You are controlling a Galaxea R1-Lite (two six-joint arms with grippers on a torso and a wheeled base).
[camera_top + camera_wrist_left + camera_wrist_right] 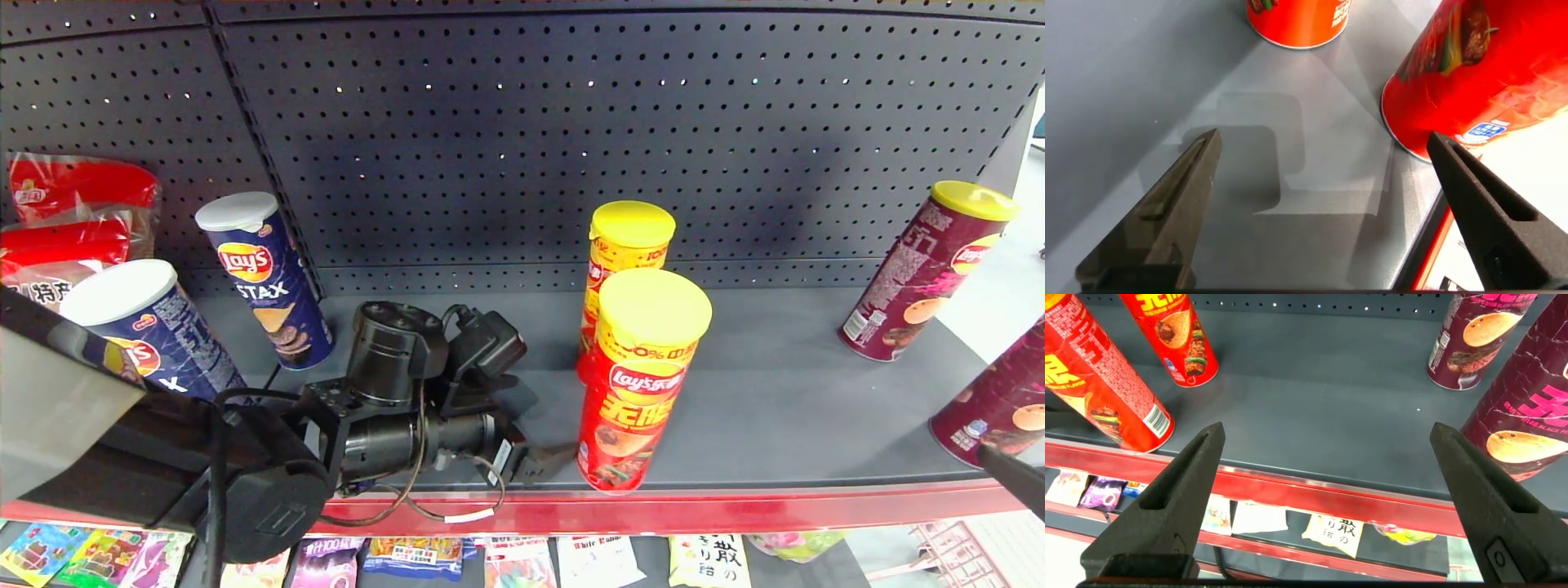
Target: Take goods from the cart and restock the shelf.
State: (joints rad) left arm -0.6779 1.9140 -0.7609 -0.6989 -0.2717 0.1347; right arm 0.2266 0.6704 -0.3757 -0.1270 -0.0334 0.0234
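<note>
Head high, wrists near shelf (784,408)

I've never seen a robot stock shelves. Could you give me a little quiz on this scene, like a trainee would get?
1. What colour is the lid of the front red can? A white, B yellow, C black.
2. True or false: the left tool is shut on that can.
3. Fill in: ___ blue cans stand on the shelf.
Key: 1 B. 2 False: it is open and empty beside the can. 3 Two.
</note>
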